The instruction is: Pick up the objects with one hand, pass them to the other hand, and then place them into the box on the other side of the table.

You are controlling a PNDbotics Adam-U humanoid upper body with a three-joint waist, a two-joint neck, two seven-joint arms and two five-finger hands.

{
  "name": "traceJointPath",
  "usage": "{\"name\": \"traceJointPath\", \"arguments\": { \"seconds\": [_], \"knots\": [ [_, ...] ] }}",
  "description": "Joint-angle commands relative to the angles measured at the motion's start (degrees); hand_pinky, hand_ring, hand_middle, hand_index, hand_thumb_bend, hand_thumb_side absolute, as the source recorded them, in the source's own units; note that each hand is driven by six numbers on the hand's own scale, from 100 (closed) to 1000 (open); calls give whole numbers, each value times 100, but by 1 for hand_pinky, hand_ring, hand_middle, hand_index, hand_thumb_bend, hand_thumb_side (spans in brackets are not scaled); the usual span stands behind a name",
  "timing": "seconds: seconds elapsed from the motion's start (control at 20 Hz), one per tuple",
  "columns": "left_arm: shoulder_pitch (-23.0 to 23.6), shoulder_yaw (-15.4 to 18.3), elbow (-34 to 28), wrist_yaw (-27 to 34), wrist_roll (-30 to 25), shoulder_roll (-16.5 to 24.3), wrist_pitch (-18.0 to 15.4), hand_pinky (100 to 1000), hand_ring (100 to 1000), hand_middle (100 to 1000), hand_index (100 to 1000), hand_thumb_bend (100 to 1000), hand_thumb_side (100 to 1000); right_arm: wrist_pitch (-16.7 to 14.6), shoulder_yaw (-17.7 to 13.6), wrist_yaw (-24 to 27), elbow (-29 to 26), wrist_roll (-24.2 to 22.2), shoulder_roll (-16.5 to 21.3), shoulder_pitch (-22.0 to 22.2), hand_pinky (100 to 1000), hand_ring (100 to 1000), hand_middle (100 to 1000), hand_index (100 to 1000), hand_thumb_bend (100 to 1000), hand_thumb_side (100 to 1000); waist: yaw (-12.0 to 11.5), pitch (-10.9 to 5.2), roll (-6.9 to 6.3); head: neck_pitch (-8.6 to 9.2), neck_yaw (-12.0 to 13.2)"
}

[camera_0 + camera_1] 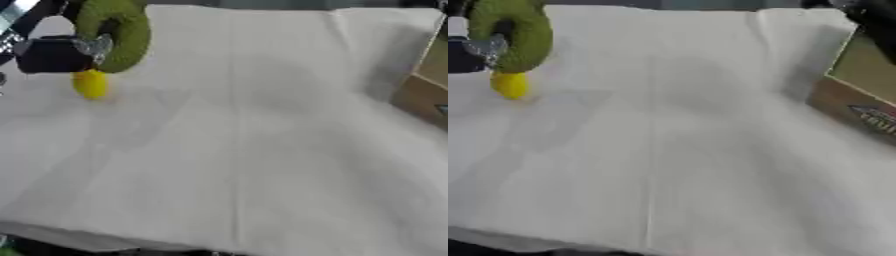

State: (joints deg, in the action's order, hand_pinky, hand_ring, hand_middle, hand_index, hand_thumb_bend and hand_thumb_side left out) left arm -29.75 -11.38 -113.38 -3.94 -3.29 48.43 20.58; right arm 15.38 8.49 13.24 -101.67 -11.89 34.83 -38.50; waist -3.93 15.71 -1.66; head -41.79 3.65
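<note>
Gripping a curved green toy point(122, 30) with a separate yellow thing on the cloth below, the left robot hand point(54, 54) holds it over the counter point(245, 150) far left, well apart from the box point(859, 95) at right

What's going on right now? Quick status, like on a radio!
Left hand at green curved thing, grip unclear. Right hand barely in view. Yellow thing on cloth. Box far right; path clear.
</note>
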Motion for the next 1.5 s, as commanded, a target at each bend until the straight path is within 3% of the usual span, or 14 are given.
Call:
{"name": "traceJointPath", "arguments": {
  "seconds": [0.05,0.55,0.8,1.15,1.5],
  "knots": [
    [-47,20,-119,49,26,54,-129,645,511,432,443,100,227,97,48,-99,-16,-112,-87,-167,977,778,934,929,100,626,5,-198,42,-21,-29],
    [-28,-121,-121,141,-10,-102,-375,648,511,433,441,100,241,221,260,-254,63,-363,-437,-429,997,792,944,934,100,646,12,-220,54,-31,-53],
    [-4,-176,-121,-128,58,-215,-653,646,514,436,440,100,223,354,330,-454,173,-387,-553,-622,1000,802,945,941,100,648,19,-230,63,-53,-70],
    [63,-221,-121,-196,75,-304,-662,642,507,428,440,100,233,358,418,-961,238,-632,-635,-776,1000,809,945,938,100,641,21,-239,70,-51,-87],
    [124,-153,-121,-35,149,-255,-762,640,502,422,440,100,248,281,374,-993,275,-761,-653,-751,1000,807,945,938,100,640,19,-227,56,-45,-100]
  ]
}}
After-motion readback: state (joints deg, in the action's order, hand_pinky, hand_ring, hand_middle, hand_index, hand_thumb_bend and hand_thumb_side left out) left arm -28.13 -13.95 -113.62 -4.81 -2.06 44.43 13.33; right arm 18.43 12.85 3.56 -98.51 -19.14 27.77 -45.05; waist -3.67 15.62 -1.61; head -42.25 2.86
